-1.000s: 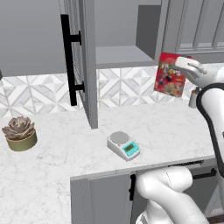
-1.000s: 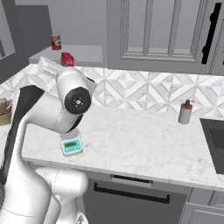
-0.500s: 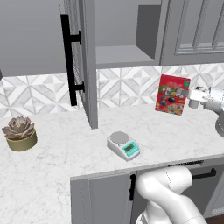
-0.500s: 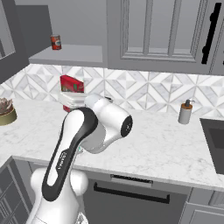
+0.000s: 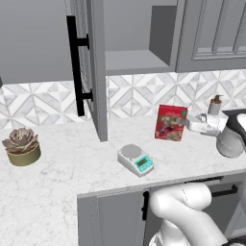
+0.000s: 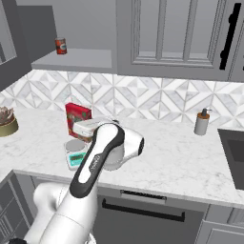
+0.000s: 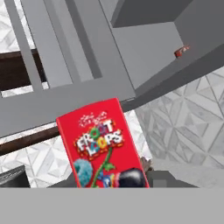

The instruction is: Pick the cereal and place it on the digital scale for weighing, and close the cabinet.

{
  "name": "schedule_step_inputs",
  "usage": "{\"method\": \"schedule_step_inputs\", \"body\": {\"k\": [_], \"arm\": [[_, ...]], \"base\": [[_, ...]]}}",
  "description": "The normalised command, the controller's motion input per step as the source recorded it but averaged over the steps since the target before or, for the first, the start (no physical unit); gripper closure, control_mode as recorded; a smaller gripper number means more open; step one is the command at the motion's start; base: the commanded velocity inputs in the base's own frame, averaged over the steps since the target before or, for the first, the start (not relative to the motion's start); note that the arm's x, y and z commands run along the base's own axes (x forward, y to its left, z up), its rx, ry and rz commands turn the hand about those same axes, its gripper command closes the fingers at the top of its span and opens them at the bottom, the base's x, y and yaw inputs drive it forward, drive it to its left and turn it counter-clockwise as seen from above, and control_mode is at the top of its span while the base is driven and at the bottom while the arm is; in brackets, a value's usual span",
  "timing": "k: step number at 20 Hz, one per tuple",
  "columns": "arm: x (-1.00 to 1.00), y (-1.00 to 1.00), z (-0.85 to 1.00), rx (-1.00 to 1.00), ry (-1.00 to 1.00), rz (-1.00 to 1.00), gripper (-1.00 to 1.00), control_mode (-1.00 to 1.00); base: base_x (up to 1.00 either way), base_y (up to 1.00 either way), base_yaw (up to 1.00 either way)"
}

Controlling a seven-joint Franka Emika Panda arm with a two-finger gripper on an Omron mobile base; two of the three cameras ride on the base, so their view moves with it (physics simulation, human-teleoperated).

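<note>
Left base view: Froot Loops cereal box (image 5: pixel 171 122) is held upright in the air above the surface (image 5: pixel 62 163), to the right of and beyond the digital scale (image 5: pixel 136 159), clear of the plate. The gripper (image 5: pixel 192 124) comes in from the right, jaws clenched on the box's right edge. The upper cabinet door (image 5: pixel 91 67) stands wide open, edge-on to camera, with the long black bar handle (image 5: pixel 74 65) on its left face. A potted succulent (image 5: pixel 21 146) sits far left and a soap dispenser (image 5: pixel 215 105) stands behind the wrist.

Risks, my read:
- The scale is small and the box tall and thin. Set upright on the round plate it could tip. An off-centre release would put it half on the surface.
- The grip is on one edge only, so the box may swing or slip during the lowering.
- The open door hangs just left of the scale. A wide swing toward the door could clip the box or the scale.

Right base view: this one shows the depth better. The cereal box (image 6: pixel 77 119) sits behind the scale (image 6: pixel 76 153), close to the backsplash. The elbow covers the right side of the scale. A small red can (image 6: pixel 60 46) sits on the open cabinet shelf (image 6: pixel 71 59); the left view doesn't show it, and it looks clear of the door's closing path.

Hand view: the box front (image 7: pixel 103 151) is readable here, tilted with the camera roll. The fingertips are mostly hidden behind the box, so the bite depth is unclear. The can (image 7: pixel 180 51) shows as a tiny speck on the shelf.
</note>
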Motion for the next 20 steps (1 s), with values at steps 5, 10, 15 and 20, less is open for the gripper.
{"method": "schedule_step_inputs", "body": {"k": [5, 10, 15, 20], "arm": [[0.57, 0.42, -0.61, 0.00, -0.01, 0.11, 1.00, -1.00], [0.63, 0.27, -0.53, 0.00, -0.01, 0.07, 1.00, -1.00], [0.60, 0.04, -0.45, 0.00, 0.00, 0.04, 1.00, -1.00], [0.30, 0.20, -0.27, 0.00, 0.00, 0.00, 1.00, -1.00]], "base": [[0.00, 0.00, 0.00], [0.00, 0.00, 0.00], [0.00, 0.00, 0.00], [0.00, 0.00, 0.00]]}}
